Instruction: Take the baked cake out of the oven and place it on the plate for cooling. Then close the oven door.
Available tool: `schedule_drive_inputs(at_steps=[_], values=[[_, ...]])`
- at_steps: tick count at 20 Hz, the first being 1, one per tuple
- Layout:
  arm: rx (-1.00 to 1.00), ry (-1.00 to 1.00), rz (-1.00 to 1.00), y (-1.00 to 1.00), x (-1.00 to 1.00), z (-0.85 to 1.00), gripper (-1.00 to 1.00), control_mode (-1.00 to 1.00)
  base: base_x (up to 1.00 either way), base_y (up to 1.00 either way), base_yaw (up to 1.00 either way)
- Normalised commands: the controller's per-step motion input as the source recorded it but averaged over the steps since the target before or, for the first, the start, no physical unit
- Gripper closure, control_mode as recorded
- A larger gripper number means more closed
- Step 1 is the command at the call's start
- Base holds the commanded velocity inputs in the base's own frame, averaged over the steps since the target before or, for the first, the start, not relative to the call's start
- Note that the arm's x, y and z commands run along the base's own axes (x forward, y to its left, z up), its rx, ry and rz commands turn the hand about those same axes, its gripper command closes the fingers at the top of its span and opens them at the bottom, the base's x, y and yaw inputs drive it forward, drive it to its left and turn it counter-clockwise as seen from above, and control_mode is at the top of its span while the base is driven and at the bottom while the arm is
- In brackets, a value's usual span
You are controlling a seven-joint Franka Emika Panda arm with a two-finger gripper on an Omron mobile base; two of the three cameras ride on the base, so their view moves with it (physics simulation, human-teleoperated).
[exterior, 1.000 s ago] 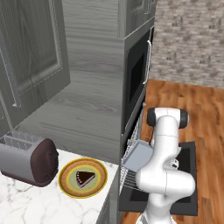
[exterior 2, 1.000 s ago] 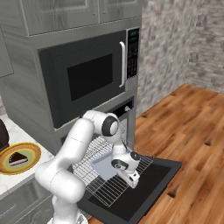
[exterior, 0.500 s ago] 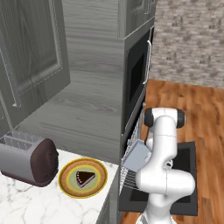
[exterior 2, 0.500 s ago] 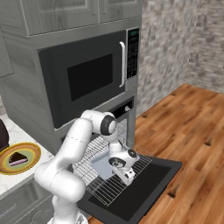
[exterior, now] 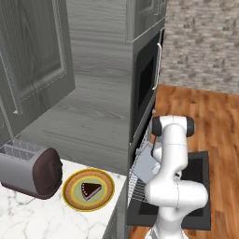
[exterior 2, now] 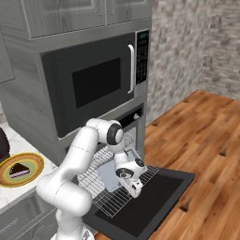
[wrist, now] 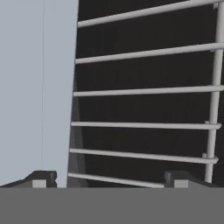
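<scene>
The baked cake point(exterior: 91, 189), a small dark chocolate-brown wedge with a paler streak, lies on the pale green centre of the round plate point(exterior: 73, 200), whose glossy rim is yellow-orange. The plate sits on the white marbled counter point(exterior: 28, 217), just beside a rounded metal toaster point(exterior: 29, 169) with dark brown end caps.

The oven door point(exterior 2: 161, 194), a wide flat black panel, hangs fully open and level above the wood-plank floor point(exterior 2: 211, 154). Over it a wire rack point(exterior 2: 105, 197) of thin pale rods is pulled out from the oven point(exterior 2: 130, 123), and a flat grey rectangular baking tray point(exterior 2: 108, 176) rests on the rack.

The gripper point(exterior 2: 136, 187) hangs low over the rack at the tray's outer edge, its jaws spread wide and holding nothing. In the hand view the two dark fingertips point(wrist: 41, 178) stand far apart, one over the smooth grey tray, the other over the rack's parallel bars, with the black door surface beneath.

Above the oven sits a black microwave point(exterior 2: 93, 84) with a vertical bar handle, framed by grey wood-grain cabinets point(exterior: 32, 51).
</scene>
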Motion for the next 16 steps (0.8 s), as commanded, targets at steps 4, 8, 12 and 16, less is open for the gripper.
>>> schedule_drive_inputs(at_steps=[4, 8, 12, 16], values=[[0.01, 0.08, 0.00, 0.22, 0.19, -0.02, -1.00, -1.00, 0.00, 0.00, 0.00], [0.06, 0.11, 0.00, 0.48, 0.30, 0.00, -1.00, -1.00, 0.00, 0.00, 0.00], [0.13, 0.13, 0.00, 0.48, 0.34, -0.02, -1.00, -1.00, 0.00, 0.00, 0.00], [0.13, 0.12, 0.00, 0.49, 0.30, -0.02, -1.00, -1.00, 0.00, 0.00, 0.00]])
